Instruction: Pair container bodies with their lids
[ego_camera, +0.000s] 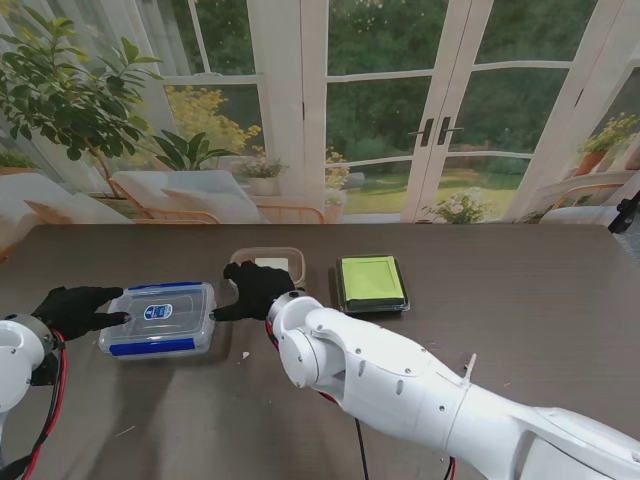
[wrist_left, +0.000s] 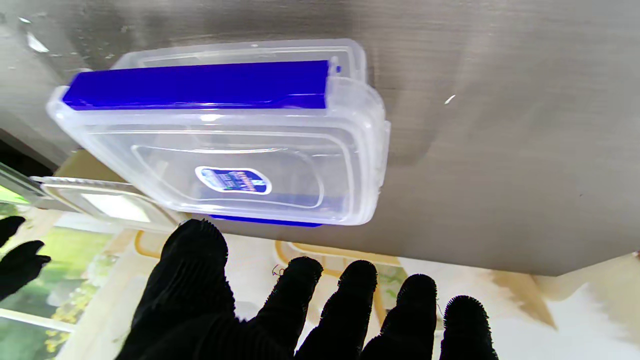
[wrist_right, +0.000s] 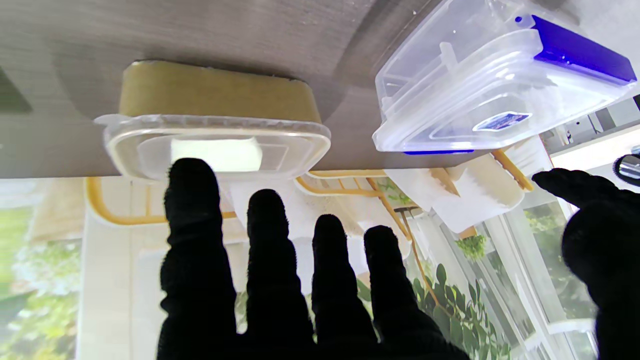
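Observation:
A clear plastic container with blue side clips (ego_camera: 160, 317) (wrist_left: 225, 145) (wrist_right: 495, 85) sits lidded on the table's left part. My left hand (ego_camera: 78, 308) (wrist_left: 310, 310) is open at its left end, fingertips about touching the lid edge. My right hand (ego_camera: 254, 289) (wrist_right: 280, 280) is open between that container and a tan container with a clear lid (ego_camera: 268, 262) (wrist_right: 215, 135), fingers spread, thumb reaching toward the clear container's right end. A black tray with a green lid (ego_camera: 371, 283) lies to the right.
The dark wood table (ego_camera: 520, 300) carries small white scraps near the front. My right forearm (ego_camera: 400, 380) crosses the middle of the table. Glass doors and plants fill the backdrop beyond the far edge.

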